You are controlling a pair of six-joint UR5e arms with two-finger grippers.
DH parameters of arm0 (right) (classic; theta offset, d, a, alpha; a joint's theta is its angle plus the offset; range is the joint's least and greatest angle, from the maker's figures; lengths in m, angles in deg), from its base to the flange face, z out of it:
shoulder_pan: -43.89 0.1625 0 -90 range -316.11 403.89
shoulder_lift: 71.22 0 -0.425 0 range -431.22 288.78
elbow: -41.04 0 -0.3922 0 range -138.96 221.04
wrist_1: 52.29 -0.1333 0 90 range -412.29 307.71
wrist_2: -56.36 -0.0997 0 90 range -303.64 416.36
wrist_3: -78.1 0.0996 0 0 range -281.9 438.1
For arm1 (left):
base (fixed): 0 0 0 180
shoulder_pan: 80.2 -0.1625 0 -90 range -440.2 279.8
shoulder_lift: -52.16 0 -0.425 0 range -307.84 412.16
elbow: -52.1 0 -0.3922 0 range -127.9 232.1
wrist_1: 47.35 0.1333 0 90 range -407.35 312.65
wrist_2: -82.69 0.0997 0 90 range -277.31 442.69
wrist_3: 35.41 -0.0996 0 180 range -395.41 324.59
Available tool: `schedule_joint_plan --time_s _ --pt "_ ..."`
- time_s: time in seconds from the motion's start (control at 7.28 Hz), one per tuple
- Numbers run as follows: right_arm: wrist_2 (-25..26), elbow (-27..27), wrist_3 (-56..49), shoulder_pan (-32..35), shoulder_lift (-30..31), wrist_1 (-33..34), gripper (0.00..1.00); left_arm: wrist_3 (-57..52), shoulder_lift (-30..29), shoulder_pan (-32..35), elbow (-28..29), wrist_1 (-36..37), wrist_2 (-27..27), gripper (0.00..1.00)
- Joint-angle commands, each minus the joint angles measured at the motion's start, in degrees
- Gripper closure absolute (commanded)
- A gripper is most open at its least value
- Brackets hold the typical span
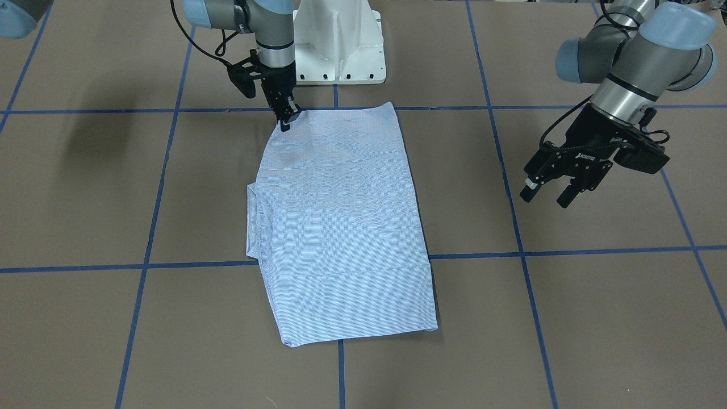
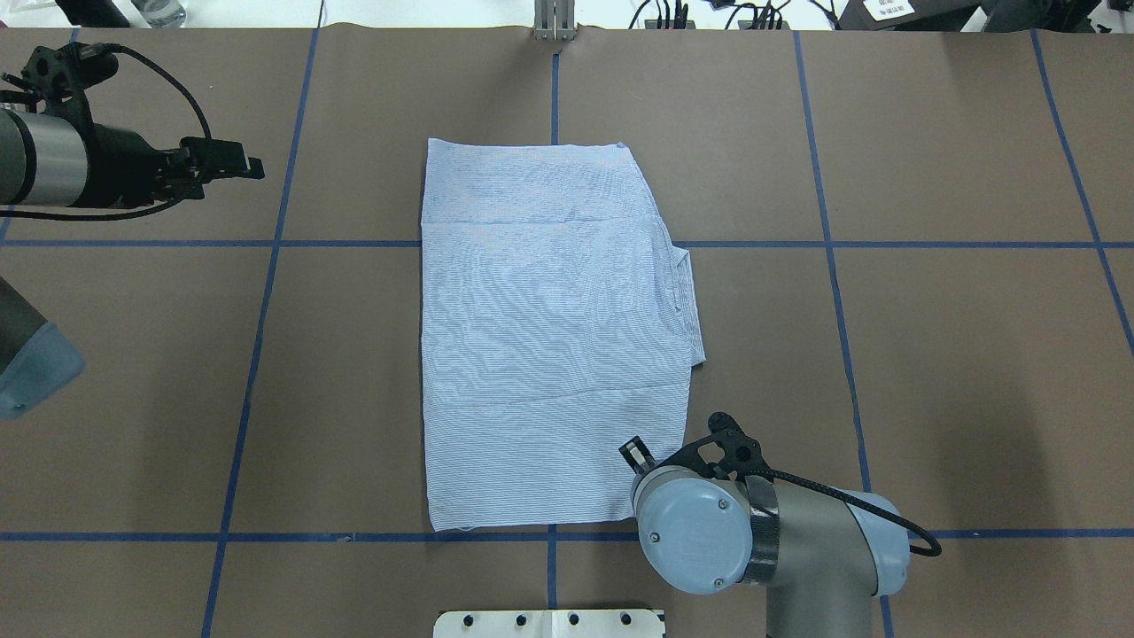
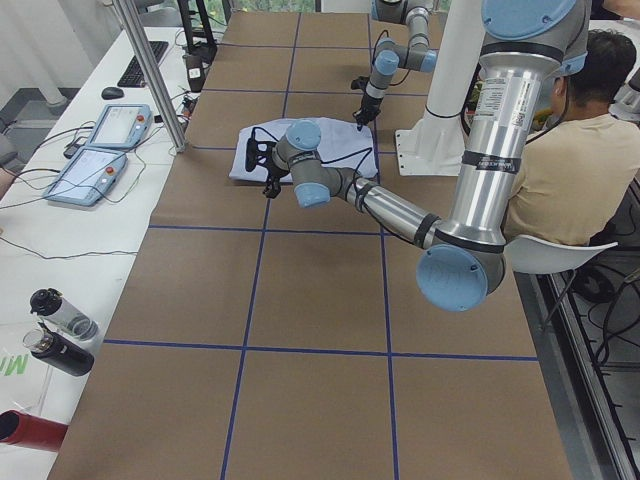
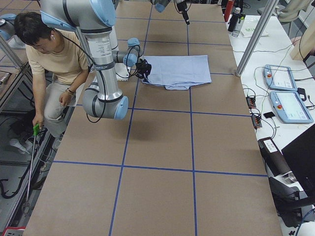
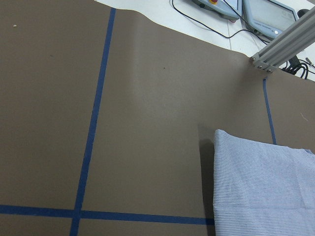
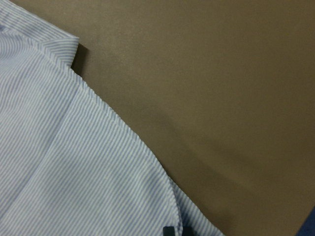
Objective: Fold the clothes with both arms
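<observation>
Seen from over the robot's shoulders, the silver-grey tubular left arm (image 2: pixel 53 159) with its black cables reaches in at the far left. Its black two-finger left gripper (image 1: pixel 546 197) hangs above the brown paper-covered table (image 2: pixel 974 372), well apart from the cloth. The jaws stand wide with nothing between them. The left wrist camera looks down on brown paper, blue tape lines (image 5: pixel 91 147) and only the far left corner of the cloth.

In the middle of the table lies the light-blue, finely white-striped button shirt (image 2: pixel 549 337). It is folded into a long flat panel whose length runs away from the robot. It covers parts of two taped lines, and its near edge lies just along another. Two faint creases run across it. A narrow folded flap (image 2: pixel 689 301) of the same cloth juts from under its right edge, about halfway along.

Further right, the silver-grey right arm (image 2: pixel 797 540) with a light-blue joint cap bends down over the shirt's near right corner and hides it from above. From across the table, the black right gripper (image 1: pixel 285 120) points straight down at that corner, its jaws drawn nearly together. The right wrist view shows two dark fingertips (image 6: pixel 170 230) close together at the hem, with striped cloth between them. The corner sits low, at the table. The white pedestal base (image 1: pixel 341 40) stands just behind it. A person (image 4: pixel 54 54) in a beige T-shirt sits beside the robot, off the table.
</observation>
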Motion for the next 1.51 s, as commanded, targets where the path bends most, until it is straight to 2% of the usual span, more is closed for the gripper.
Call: schedule_joint_plan --time_s 0.0,0.27,0.41,0.69,0.96,1.1,1.37 --pt "-0.19 -0.97 -0.07 0.13 -0.15 0.09 1.00 1.45 -0.03 -0.17 -0.26 0.03 -0.09 0.02" --pt "-1.33 -2.38 0.02 0.13 -0.07 0.70 1.00 13.96 -0.03 -2.70 -3.31 -0.23 0.09 0.02" --pt "-1.34 -2.64 0.02 0.21 0.37 0.70 1.00 22.65 1.19 -7.86 -7.60 -0.32 1.92 0.02" --pt "-1.60 -4.93 0.02 0.39 0.81 1.32 1.00 36.04 5.40 -26.45 -15.00 0.64 16.88 0.02" --pt "-1.60 -4.93 0.11 -0.22 0.73 1.41 1.00 42.66 7.35 -39.85 -14.51 3.35 27.29 0.03" --pt "-1.60 -4.93 0.11 -0.31 0.73 1.41 1.00 46.69 6.40 -42.51 -11.54 3.28 27.68 0.06" --pt "-1.60 -4.93 0.11 -0.31 0.81 1.49 1.00 48.13 3.15 -44.03 -8.81 3.37 27.77 0.13"
